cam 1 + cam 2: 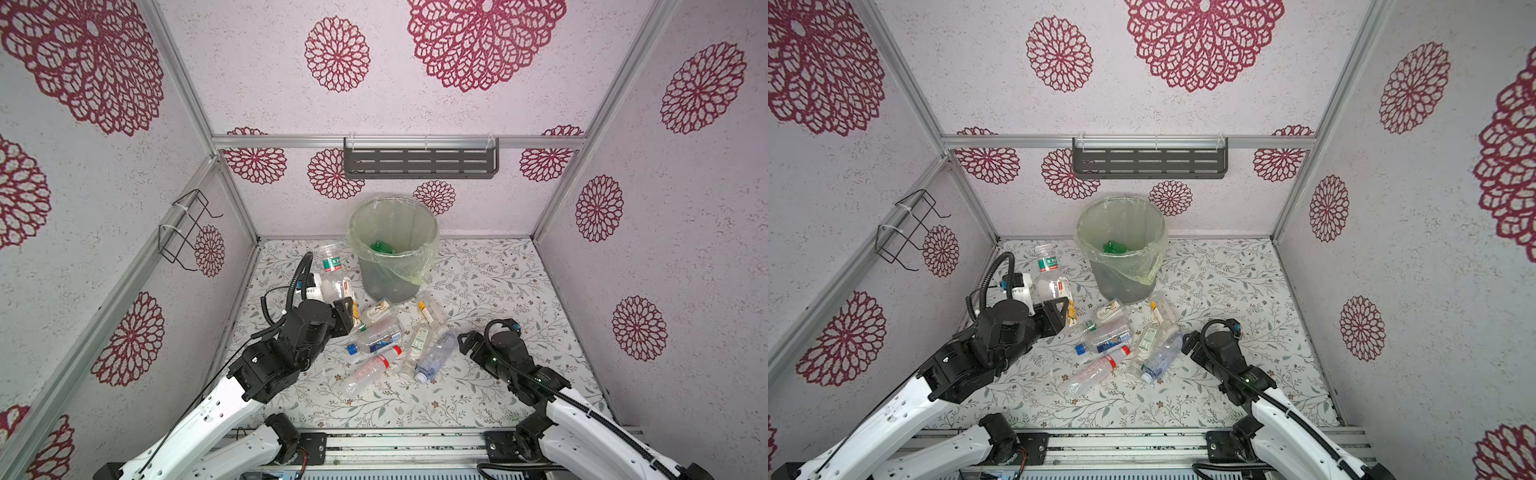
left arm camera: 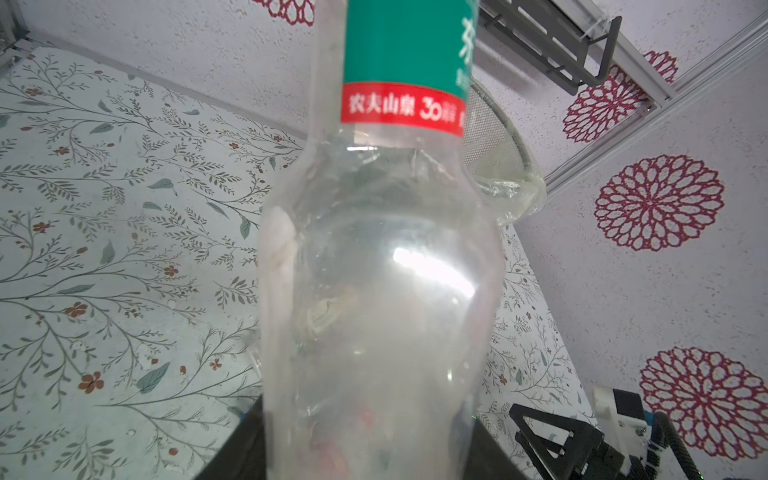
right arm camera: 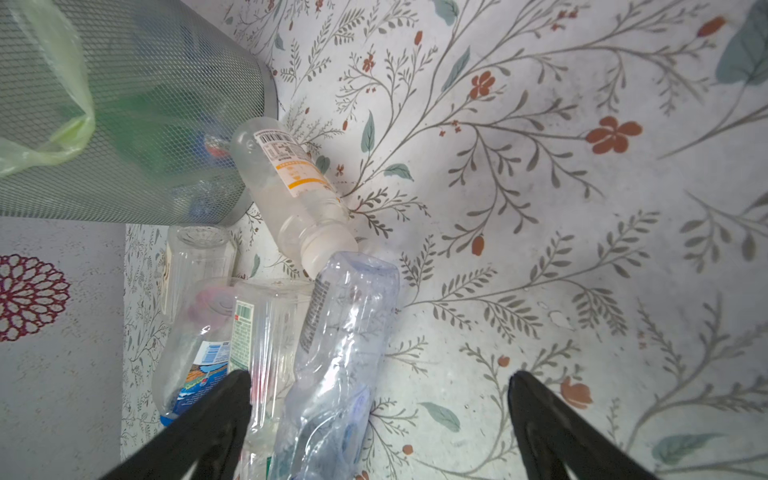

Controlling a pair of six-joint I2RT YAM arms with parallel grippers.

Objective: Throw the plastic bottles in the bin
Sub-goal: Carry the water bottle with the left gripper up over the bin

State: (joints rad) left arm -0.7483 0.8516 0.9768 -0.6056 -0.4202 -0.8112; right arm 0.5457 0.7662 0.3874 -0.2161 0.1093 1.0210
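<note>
With left gripper [image 1: 344, 300] pinched on the green-labelled bottle [image 1: 331, 262] and right gripper [image 3: 379, 376] spread wide nearby, lift above the bin [image 1: 386, 282] rim, centre over the opening, release only then.

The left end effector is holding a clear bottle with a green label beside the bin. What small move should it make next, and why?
Probably it should carry the green-labelled bottle sideways until it is over the open mouth of the bin, and only then let go. The left end effector is shut on this bottle, which is held beside the bin, not yet above its rim.
</note>
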